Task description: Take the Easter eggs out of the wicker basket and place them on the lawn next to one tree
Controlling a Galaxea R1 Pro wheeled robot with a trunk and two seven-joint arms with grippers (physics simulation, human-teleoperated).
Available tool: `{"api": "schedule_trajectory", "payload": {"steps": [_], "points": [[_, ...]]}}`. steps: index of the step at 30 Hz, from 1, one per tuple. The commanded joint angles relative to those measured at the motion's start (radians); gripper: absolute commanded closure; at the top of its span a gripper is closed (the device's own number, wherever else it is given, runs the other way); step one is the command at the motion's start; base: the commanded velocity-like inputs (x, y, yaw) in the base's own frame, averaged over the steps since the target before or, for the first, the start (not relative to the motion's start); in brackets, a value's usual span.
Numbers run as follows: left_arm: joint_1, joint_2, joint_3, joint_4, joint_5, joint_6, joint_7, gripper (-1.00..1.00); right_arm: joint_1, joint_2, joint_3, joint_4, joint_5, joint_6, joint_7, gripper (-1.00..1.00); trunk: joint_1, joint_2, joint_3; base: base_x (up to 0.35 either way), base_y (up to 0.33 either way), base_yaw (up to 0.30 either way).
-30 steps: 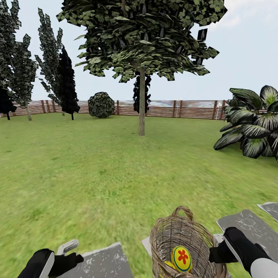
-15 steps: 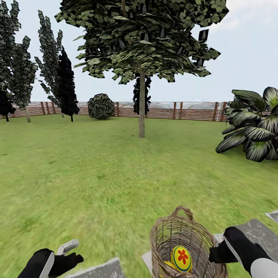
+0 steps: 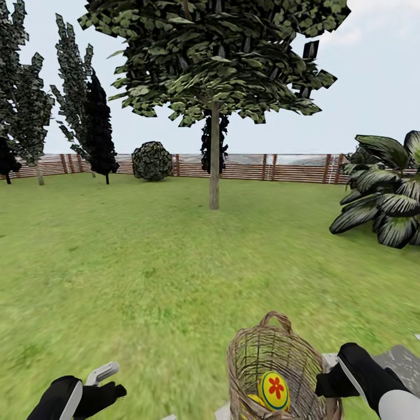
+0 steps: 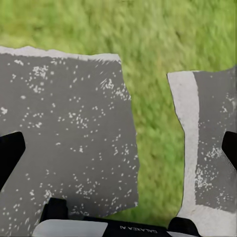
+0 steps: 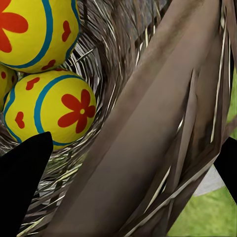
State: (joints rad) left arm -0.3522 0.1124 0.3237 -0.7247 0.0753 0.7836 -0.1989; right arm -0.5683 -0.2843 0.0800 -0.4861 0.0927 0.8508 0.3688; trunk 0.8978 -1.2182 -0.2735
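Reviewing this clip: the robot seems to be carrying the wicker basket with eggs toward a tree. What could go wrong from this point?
The right gripper grips only the rim of the tan open-weave wicker basket; that one-sided hold might let it tilt or slip.

The yellow, red-flowered Easter eggs lie loose inside, so a tilt could roll them onto the green lawn, far from the thin grey-trunked tree.

Even on arrival, the eggs are not yet out; setting the basket down would not finish the task.
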Motion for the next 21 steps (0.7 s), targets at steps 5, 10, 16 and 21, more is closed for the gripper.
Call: {"api": "schedule_trajectory", "payload": {"steps": [5, 10, 16, 21], "points": [[-0.001, 0.0, 0.002, -0.001, 0.008, 0.006, 0.001, -1.0, -0.001, -0.001, 0.004, -0.002, 0.001, 0.004, 0.009, 1.0, 0.001, -0.001, -0.001, 0.337, 0.0, 0.0], [-0.001, 0.0, 0.002, -0.001, 0.008, 0.006, 0.001, -1.0, -0.001, -0.001, 0.004, -0.002, 0.001, 0.004, 0.009, 1.0, 0.001, -0.001, -0.001, 0.337, 0.0, 0.0], [-0.001, 0.0, 0.003, -0.001, 0.008, 0.006, 0.001, -1.0, -0.001, -0.001, 0.004, -0.002, 0.001, 0.004, 0.009, 1.0, 0.001, -0.001, -0.001, 0.337, 0.0, 0.0], [-0.001, 0.001, 0.002, -0.001, 0.008, 0.006, 0.001, -1.0, -0.001, -0.001, 0.004, -0.002, 0.001, 0.004, 0.009, 1.0, 0.001, -0.001, -0.001, 0.337, 0.0, 0.0]]}}
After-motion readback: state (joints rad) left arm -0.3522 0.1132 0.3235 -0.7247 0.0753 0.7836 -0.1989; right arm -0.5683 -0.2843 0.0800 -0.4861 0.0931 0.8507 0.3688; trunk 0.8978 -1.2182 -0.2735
